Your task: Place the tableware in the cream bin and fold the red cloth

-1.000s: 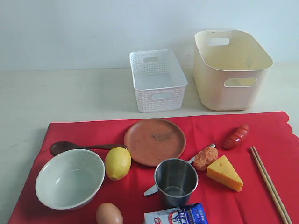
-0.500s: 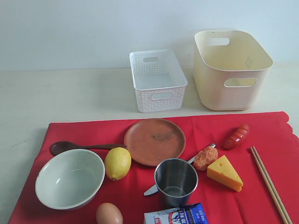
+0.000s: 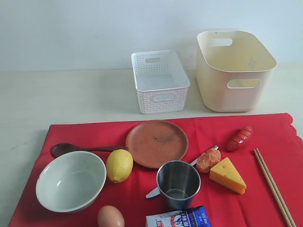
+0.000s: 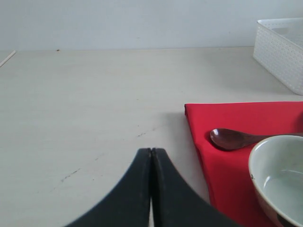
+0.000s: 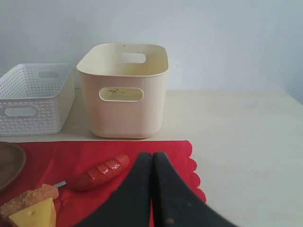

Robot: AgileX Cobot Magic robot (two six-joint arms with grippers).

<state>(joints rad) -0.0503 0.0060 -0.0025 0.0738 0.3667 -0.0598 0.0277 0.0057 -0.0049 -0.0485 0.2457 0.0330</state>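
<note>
The left end effector (image 4: 151,156) and right end effector (image 5: 152,158) are pinched closed, holding nothing. The bowl (image 3: 71,180) and plate (image 3: 156,143) sit on the red cloth (image 3: 94,135). The cream bin (image 3: 218,90) stands at the upper right.

Knife (image 3: 153,192) mid-length seemingly behind steel cup (image 3: 178,183)

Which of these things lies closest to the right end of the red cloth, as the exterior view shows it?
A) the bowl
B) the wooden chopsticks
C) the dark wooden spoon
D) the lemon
B: in the exterior view the wooden chopsticks lie along the right end of the red cloth, beyond the cheese, while the lemon, the dark wooden spoon and the bowl are on its left half.
</note>
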